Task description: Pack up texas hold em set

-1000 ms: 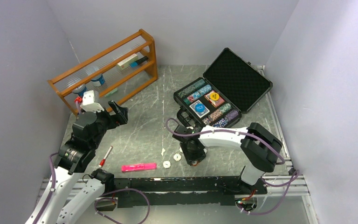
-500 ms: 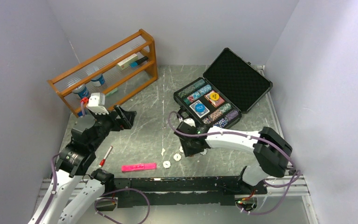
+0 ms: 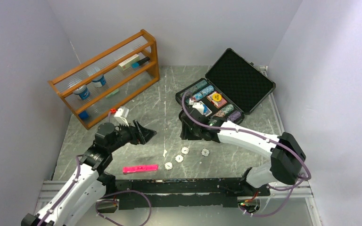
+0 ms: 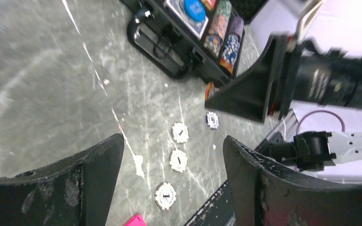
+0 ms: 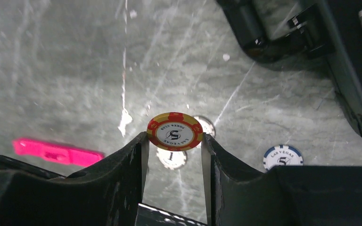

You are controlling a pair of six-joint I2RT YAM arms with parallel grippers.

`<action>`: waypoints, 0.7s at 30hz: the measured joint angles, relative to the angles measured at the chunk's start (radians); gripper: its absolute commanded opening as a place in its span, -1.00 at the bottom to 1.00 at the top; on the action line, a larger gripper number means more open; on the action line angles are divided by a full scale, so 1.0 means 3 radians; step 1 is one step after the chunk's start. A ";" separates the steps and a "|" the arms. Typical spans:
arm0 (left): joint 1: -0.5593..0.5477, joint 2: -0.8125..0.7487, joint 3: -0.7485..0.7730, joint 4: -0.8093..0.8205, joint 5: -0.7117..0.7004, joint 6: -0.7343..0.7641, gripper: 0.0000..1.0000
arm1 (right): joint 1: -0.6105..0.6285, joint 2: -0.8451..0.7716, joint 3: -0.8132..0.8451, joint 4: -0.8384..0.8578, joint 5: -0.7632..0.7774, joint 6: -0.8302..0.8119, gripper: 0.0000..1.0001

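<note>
The grey marbled table [image 3: 155,101] carried a wooden rack [image 3: 104,77] well to the left of the case [image 3: 239,80]. The case lay open with its foam-lined lid leaning back, and chip stacks [image 3: 201,89] and a yellow button [image 3: 218,98] sat in its tray. The right gripper [image 5: 174,141] hung at the handle side of the case, near its front left corner. It appeared to be clear of the rim, though the overhead view hid the gap. Its fingers were clamped on a red-and-yellow chip [image 5: 175,131], pinched edge to edge at the very tips and lifted off the table. The left gripper [image 4: 172,141] stood farther left of the case, between it and the rack, its jaws spread wide with nothing in them. A pink marker [image 3: 140,168] lay flat in front of the case and to its left. Three white discs [image 3: 179,158] lay in a loose diagonal row just in front of the case, between it and the marker. A blue-and-white chip [image 3: 204,152] lay flat just right of them, apart from the held chip.
</note>
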 measured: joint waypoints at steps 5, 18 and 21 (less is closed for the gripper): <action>-0.0209 0.0303 -0.0263 0.0537 0.0128 -0.0206 0.57 | -0.0296 -0.0175 0.0000 0.0181 -0.0120 0.0294 -0.14; -0.1339 0.1352 -0.0351 0.2061 -0.0584 -0.0135 0.40 | -0.0604 -0.0451 -0.0141 0.0699 -0.0800 0.1029 -0.14; -0.1418 0.1481 -0.0369 0.2378 -0.0841 -0.0108 0.31 | -0.0604 -0.0463 -0.0184 0.0736 -0.0924 0.1123 -0.14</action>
